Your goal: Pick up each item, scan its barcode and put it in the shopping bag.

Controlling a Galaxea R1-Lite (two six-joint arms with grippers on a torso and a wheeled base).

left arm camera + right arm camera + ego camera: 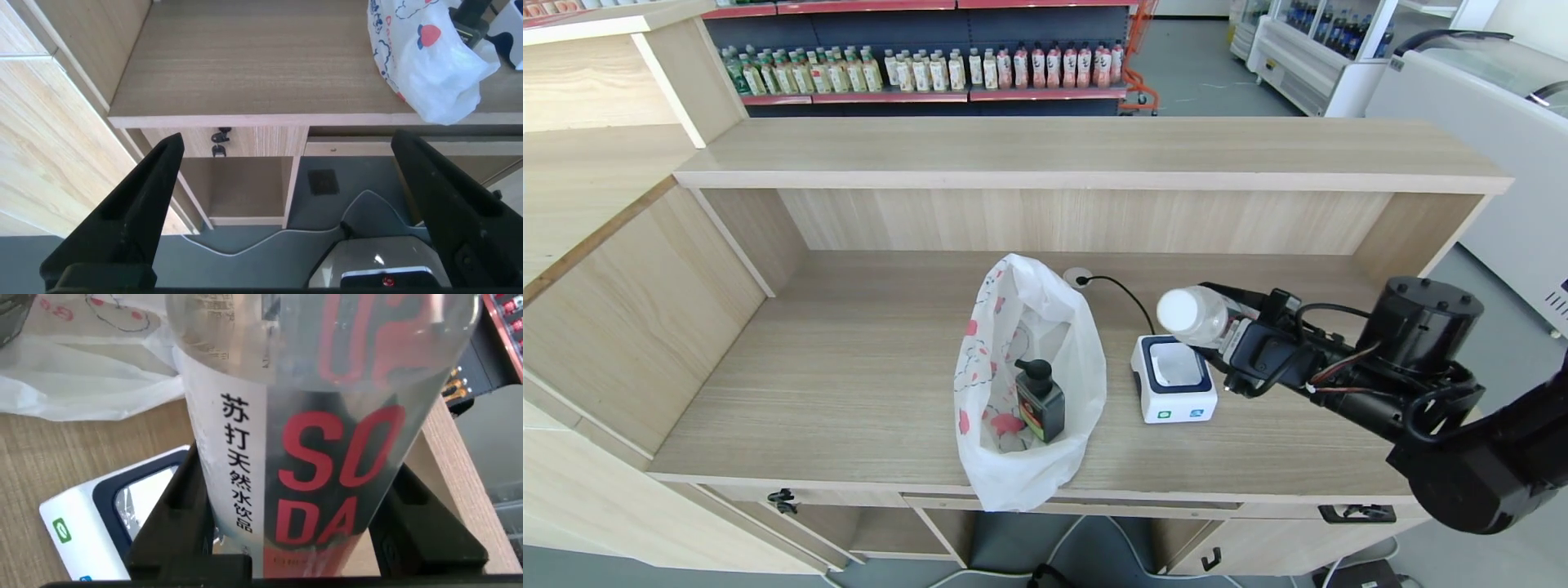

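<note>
The right gripper (1241, 333) is clamped across the labelled body of a clear plastic bottle with a white cap (1199, 315). It holds the bottle on its side just above the small white barcode scanner with a dark-rimmed window (1174, 380), with the cap pointing toward the white plastic shopping bag with red prints (980, 351).

The bottle looks smooth and round, so it is probably slippery, and its thin wall would likely dent under a hard squeeze. How full it is cannot be told. The mid-body hold looks sound, since the jaws straddle the stiffer label band.

The bag is soft and stands open on the wooden tabletop (849, 376), with a black pump bottle (1039, 400) inside. The left gripper (290, 204) hangs spread open near the tabletop's front edge.
</note>
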